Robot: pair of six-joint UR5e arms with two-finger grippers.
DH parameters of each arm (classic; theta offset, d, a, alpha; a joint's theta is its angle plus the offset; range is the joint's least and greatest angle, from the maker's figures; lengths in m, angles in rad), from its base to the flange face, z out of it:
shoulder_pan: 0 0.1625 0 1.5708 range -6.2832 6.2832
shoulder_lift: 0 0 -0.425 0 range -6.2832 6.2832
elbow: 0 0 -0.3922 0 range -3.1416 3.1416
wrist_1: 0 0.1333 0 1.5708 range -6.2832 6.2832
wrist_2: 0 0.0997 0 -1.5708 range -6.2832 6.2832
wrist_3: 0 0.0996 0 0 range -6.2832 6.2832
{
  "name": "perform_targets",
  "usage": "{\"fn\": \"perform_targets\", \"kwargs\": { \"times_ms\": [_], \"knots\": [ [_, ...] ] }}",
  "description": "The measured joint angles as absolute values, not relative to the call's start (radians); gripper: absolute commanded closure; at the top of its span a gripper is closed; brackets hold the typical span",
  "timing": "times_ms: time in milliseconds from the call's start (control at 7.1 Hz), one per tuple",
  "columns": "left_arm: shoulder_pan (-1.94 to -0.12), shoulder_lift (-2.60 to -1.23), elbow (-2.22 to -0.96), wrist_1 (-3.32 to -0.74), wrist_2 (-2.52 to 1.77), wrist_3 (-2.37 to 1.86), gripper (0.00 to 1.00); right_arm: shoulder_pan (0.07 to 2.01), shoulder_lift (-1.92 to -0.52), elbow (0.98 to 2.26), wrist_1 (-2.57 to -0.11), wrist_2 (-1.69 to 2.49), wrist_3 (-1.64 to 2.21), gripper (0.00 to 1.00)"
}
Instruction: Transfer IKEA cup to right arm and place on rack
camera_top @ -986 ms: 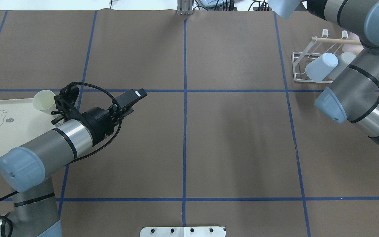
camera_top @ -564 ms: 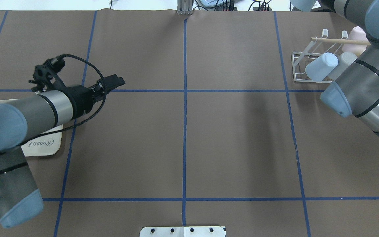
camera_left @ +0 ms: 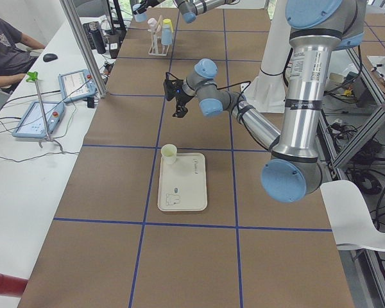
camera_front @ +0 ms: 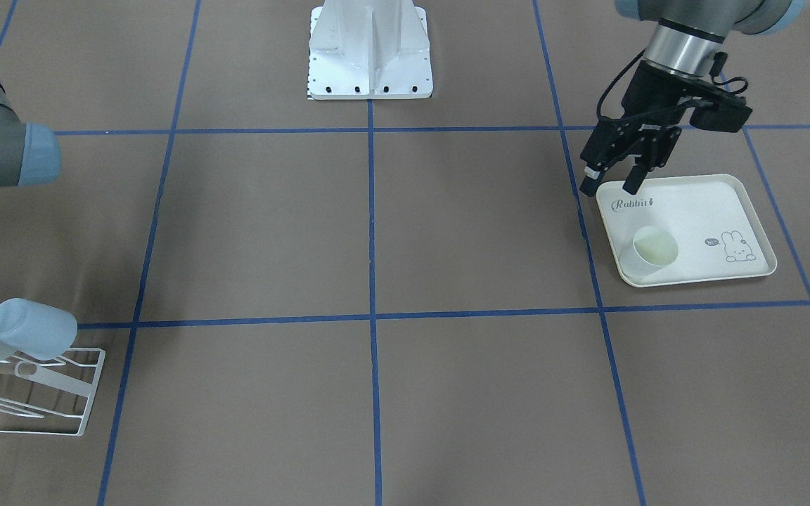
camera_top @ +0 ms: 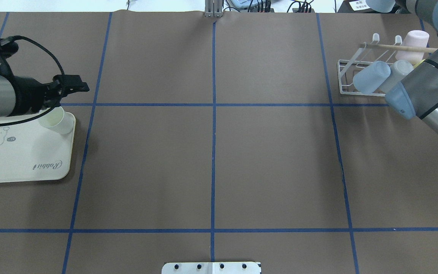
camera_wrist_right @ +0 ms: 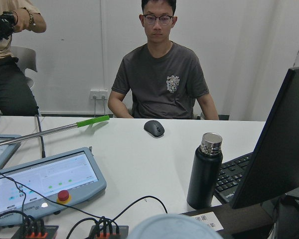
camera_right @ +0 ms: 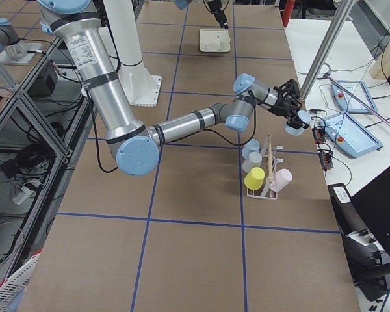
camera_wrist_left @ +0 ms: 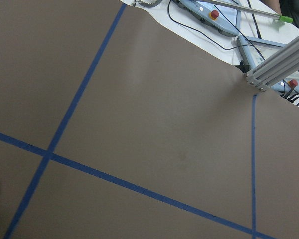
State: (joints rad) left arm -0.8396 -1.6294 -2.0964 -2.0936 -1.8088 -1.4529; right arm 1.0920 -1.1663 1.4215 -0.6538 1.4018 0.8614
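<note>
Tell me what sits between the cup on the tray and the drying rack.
Nothing: the overhead view shows only bare table and blue tape lines between cup and rack.

We record: table cover, matt brown paper, blue tape lines; tray, smooth cream plastic, faint sheen; cup, pale matt plastic; rack, white-coated wire; its rod, bare pale wood; left arm, brushed metal, blue-grey plastic caps.
</note>
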Motion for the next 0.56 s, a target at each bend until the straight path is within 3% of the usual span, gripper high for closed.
{"fn": "perform_targets", "kwargs": {
  "times_ms": [282, 564],
  "knots": [
    [-0.934, -1.578, -2.11, -2.092, -1.927, -1.39, 0.0, 1.108, -1.185, 1.301, -0.478, 1.434, 0.84, 1.0],
    [-0.954, -1.569, -2.111, -2.092, -1.953, -1.379, 0.0, 1.11, -1.209, 1.27, -0.427, 1.443, 0.827, 1.0]
  ]
}}
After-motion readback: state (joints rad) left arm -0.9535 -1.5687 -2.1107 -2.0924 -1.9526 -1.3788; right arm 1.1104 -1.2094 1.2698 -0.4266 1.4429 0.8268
